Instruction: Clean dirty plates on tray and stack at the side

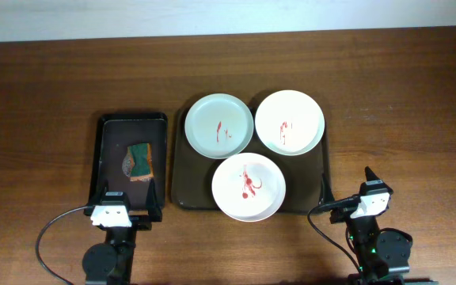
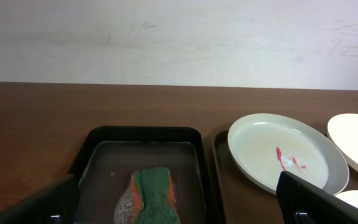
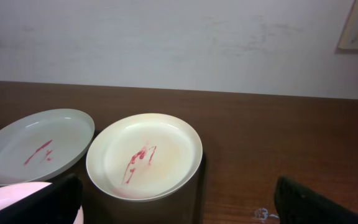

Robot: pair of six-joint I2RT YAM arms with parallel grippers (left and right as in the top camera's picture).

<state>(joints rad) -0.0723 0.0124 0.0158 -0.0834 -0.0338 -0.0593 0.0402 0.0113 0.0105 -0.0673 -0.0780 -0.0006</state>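
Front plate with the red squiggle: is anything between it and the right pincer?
Nothing tall. Only the raised rim of the tray runs between the right pincer and the front plate, on the plate's right side.

It looked like a lab: left arm (image 1: 108,257) and right arm (image 1: 378,249) at a wooden table (image 1: 38,95), white wall (image 2: 179,37) behind.

We see a dark brown wood-grain counter (image 1: 46,79) carrying two trays side by side toward its front edge, a narrower black tray (image 1: 133,131) on the left and a large dark brown tray (image 1: 188,178) just beside it.
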